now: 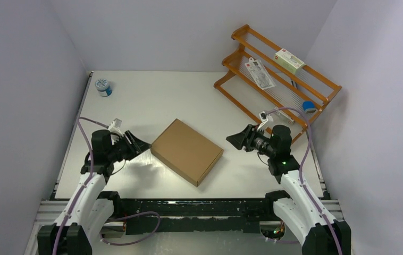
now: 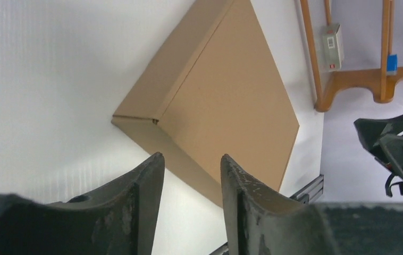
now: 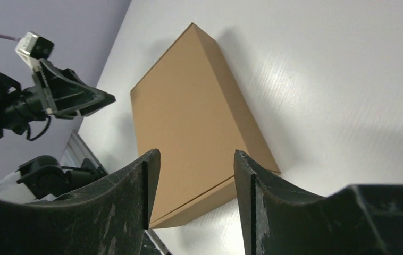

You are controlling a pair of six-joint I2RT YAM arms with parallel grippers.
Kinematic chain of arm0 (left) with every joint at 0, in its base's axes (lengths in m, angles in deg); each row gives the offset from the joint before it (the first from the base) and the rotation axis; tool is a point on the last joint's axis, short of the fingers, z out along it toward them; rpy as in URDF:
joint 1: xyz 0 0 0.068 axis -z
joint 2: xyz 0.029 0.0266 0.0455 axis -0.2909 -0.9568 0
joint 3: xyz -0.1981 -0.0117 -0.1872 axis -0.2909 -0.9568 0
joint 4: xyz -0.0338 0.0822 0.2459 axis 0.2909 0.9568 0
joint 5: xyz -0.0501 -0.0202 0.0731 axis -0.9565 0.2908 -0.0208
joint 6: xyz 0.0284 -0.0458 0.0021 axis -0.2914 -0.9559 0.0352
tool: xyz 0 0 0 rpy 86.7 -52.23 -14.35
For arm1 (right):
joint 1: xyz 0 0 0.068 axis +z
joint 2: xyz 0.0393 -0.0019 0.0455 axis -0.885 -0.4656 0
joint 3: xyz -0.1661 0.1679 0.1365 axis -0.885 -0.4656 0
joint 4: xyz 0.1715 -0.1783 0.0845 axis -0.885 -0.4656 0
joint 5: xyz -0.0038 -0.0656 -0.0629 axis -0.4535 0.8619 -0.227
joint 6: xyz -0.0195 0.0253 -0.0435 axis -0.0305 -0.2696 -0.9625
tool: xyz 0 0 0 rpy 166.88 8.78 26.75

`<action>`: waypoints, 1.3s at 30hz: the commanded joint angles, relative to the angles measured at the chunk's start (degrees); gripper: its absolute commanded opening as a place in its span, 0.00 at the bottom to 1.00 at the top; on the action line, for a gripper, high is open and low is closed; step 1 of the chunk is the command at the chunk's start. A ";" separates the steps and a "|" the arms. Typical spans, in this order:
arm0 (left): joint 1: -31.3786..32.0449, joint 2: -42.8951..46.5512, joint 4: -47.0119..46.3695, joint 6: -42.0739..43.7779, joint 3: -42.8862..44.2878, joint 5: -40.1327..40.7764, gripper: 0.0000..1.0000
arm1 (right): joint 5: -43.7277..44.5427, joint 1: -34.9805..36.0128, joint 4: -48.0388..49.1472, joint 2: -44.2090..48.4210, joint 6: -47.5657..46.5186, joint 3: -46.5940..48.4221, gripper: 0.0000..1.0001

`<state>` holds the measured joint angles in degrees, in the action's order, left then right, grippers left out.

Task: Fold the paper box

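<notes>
Box: plain brown flat cardboard box [image 1: 187,151], closed, flat on the white worktop [image 1: 151,101].
Left hand [image 1: 140,144]: fingers parted, empty, just beside the box's left corner.
Right hand [image 1: 234,139]: fingers parted, empty, near the box's right side.

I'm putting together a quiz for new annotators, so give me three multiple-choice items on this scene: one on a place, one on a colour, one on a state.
1. Where does the paper box lie?
A. Standing on end in a far corner.
B. On the white table, between the left arm and the right arm.
C. Lifted into the air.

2. What colour is the paper box?
A. White.
B. Blue.
C. Brown.

3. What state is the paper box in?
A. Folded shut, lying flat.
B. An unfolded flat sheet.
C. Lid standing open.

Key:
1 B, the top view shows it resting on the table between the arms.
2 C, it is plain brown cardboard in every view.
3 A, both wrist views show closed sides under a flat top.
</notes>
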<state>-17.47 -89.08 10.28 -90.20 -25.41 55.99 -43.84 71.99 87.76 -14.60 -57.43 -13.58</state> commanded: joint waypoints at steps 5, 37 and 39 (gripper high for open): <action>-0.54 -3.20 0.62 4.32 12.15 4.99 0.70 | 11.09 0.15 -10.63 2.84 -5.22 5.94 0.75; 20.68 33.11 18.37 23.87 21.53 47.15 0.97 | 42.90 1.25 -27.11 32.18 -12.97 12.94 1.00; 20.64 32.89 18.37 24.06 21.35 48.61 0.97 | 43.08 1.25 -27.39 31.57 -12.94 13.26 1.00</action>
<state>2.97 -56.05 30.09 -65.70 -4.63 101.45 -1.86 72.71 60.42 16.88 -69.39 -0.01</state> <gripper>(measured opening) 0.971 0.997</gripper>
